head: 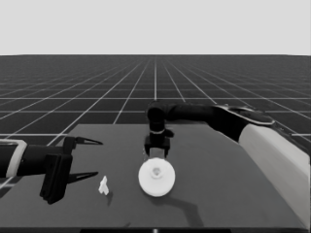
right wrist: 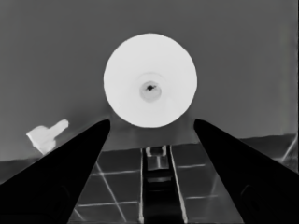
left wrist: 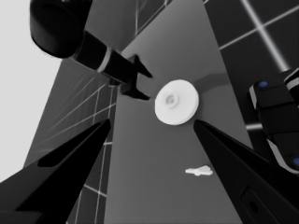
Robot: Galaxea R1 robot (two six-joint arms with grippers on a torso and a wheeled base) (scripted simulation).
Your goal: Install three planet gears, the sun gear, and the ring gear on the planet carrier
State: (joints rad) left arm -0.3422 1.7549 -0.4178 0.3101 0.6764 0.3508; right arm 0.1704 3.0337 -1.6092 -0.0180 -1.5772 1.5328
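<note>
The larger round part (head: 156, 178) sits near the middle of the surface (head: 233, 184), no gears or smaller round part showing (presumably covered beneath it). The right pincer (head: 156, 154) hovers just behind it, fingers apart and holding nothing. A thin white piece (head: 103, 186) lies beside the large part, towards the left pincer (head: 92, 158), which waits open farther out on that side. The risk, as I judge it: a finger brushing the rim could shift the large part or unseat whatever lies under it.
</note>
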